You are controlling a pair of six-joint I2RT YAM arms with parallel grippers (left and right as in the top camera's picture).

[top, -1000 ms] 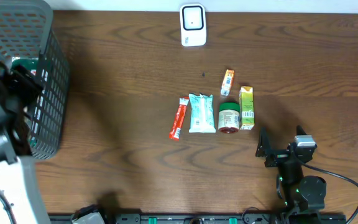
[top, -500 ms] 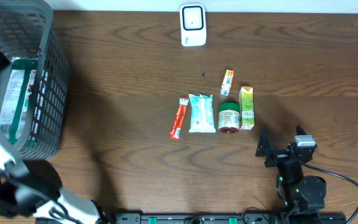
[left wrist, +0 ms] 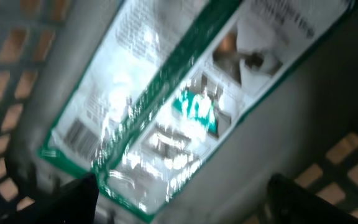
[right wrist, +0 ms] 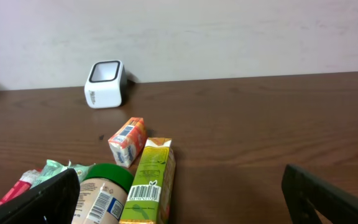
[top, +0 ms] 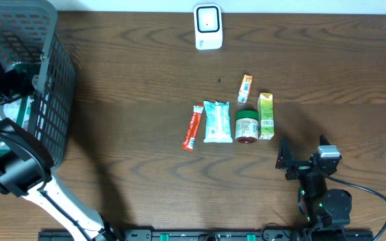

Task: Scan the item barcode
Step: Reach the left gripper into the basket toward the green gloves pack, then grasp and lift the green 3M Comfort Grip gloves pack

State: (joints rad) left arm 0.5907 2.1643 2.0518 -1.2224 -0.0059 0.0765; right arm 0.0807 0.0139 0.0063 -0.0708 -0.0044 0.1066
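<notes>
Finding: the left gripper [left wrist: 182, 196] is reaching for the packet in the basket. Its fingers show at the lower corners of the left wrist view, spread wide with nothing between them. Over the last second the jaws widened and the left arm shifted about the basket [top: 49, 100] at 9 o'clock on the table. The green-and-white packet [left wrist: 166, 106] still lies loose on the basket floor, its barcode [left wrist: 76, 132] facing up at its 8 o'clock corner; the view is blurred, so finer detail cannot be read. Judgement: this packet is still to be picked and scanned. Unchanged: the scanner [top: 208, 27] stands at 12 o'clock. Five items still lie just right of centre: a red stick [top: 191, 127], a pale packet [top: 216, 121], a green-lidded jar [top: 246, 126], a yellow-green carton [top: 265, 115] and, at their 12 o'clock, a small orange carton [top: 245, 88]. The right gripper [top: 300, 161] sits at 5 o'clock, just beside the carton's near end, jaws fully spread and empty, and has not moved. Judgement: the five items on the table appear already dealt with, and the next pick falls to the packet in the basket.
</notes>
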